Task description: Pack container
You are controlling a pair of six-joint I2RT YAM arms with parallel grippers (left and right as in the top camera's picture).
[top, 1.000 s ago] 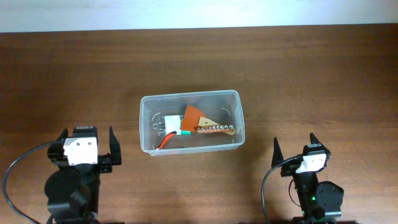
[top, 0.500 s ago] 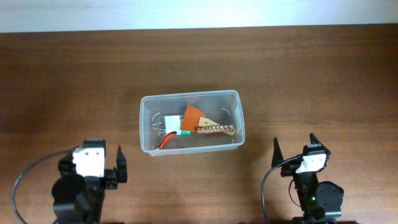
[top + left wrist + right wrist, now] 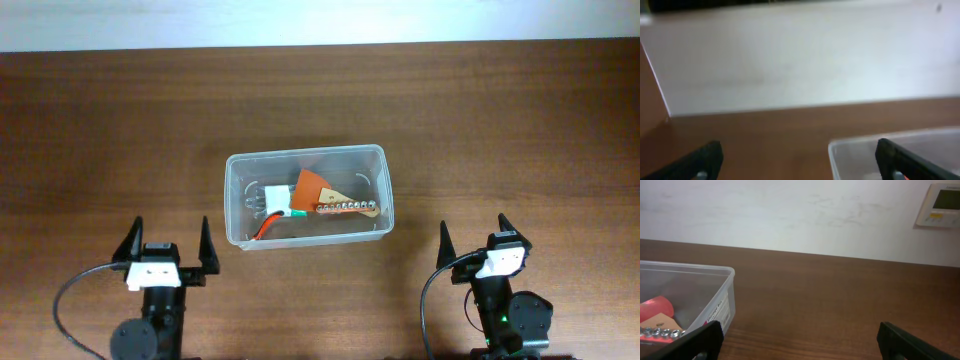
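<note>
Item: container [image 3: 300, 153], clear plastic tub, rounded corners, rimmed. Stands upright at the centre of the overhead frame on a brown wooden table [image 3: 500, 110].

Contents: orange piece [image 3: 312, 186]; white block [image 3: 275, 198] with red and green wire; tan strip [image 3: 348, 208] bearing a row of small metal nuts. All lie inside the tub.

Left gripper [image 3: 168, 228]: lower left of the frame, fingers spread wide, nothing between them, apart from the tub's lower left corner. Its wrist view is blurred.

Right gripper [image 3: 473, 228]: lower right of the frame, fingers spread, empty, well apart from the tub.

Wall panel [image 3: 942, 205]: upper right of the right wrist view.
</note>
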